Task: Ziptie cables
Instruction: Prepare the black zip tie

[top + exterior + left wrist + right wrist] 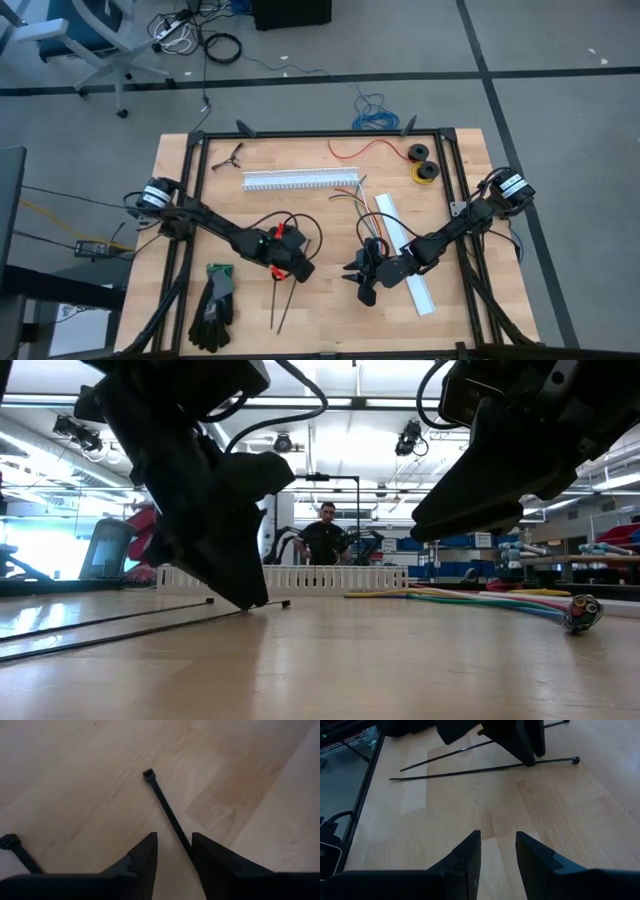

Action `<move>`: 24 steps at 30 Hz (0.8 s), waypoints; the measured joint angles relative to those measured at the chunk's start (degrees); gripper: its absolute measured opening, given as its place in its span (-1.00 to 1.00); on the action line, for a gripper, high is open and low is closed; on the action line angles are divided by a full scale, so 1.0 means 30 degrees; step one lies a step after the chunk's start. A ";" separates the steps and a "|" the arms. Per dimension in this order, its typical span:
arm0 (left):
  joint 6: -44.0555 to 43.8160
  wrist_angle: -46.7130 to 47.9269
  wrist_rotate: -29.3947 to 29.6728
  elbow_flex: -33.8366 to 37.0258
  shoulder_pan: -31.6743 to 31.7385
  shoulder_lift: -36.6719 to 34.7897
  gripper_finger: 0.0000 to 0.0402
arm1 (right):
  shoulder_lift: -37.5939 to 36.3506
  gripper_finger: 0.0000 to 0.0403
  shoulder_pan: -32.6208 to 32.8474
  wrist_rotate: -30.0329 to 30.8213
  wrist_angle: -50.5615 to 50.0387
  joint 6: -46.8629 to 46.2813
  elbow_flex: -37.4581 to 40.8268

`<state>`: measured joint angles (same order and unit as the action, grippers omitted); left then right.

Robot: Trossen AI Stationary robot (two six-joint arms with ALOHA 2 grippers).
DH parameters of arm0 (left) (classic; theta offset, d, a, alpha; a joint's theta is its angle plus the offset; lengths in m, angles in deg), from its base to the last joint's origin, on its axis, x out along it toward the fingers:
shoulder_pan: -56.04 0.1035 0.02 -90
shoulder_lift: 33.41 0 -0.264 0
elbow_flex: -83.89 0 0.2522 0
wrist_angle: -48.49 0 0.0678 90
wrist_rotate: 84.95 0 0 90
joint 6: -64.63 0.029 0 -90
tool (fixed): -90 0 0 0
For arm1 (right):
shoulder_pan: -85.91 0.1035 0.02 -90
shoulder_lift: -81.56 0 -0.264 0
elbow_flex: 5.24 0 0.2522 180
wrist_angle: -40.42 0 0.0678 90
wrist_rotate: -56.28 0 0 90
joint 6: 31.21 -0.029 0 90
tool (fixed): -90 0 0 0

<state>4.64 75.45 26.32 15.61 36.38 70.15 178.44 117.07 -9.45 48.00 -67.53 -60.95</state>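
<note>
Pale wooden counter [330, 310] carries everything, with a person visible in the room beyond. Left hand [174, 855] is down at the counter, its fingers parted around a black zip tie [165, 807] without pinching it; a second tie [273, 305] lies just beside. Right hand [497, 851] hovers near, fingers apart, grasping nothing. The cables [375, 222] lie by the right hand, next to a white channel [408, 250].

second zip tie [15, 851] cut off by left wrist frame edge, cables' [480, 600] far end hidden behind right arm
</note>
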 joint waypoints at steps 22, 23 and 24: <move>0.3812 -0.2643 0.3461 0.0000 -0.0577 -0.0695 -0.99 | 0.0099 -0.45 0.0121 0.2697 0.1813 0.2015 0.0016; 0.4288 -0.2842 0.4026 -0.0007 -0.0695 -0.1034 -0.99 | 0.0109 -0.45 0.0136 0.2996 0.2097 0.2306 0.0125; 0.4762 -0.2905 0.4626 0.0000 -0.0808 -0.1370 -0.99 | 0.0118 -0.45 0.0137 0.3074 0.2478 0.2452 0.0262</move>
<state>18.93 66.74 40.20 15.61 33.96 66.05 178.80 117.48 -0.23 55.43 -60.17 -60.16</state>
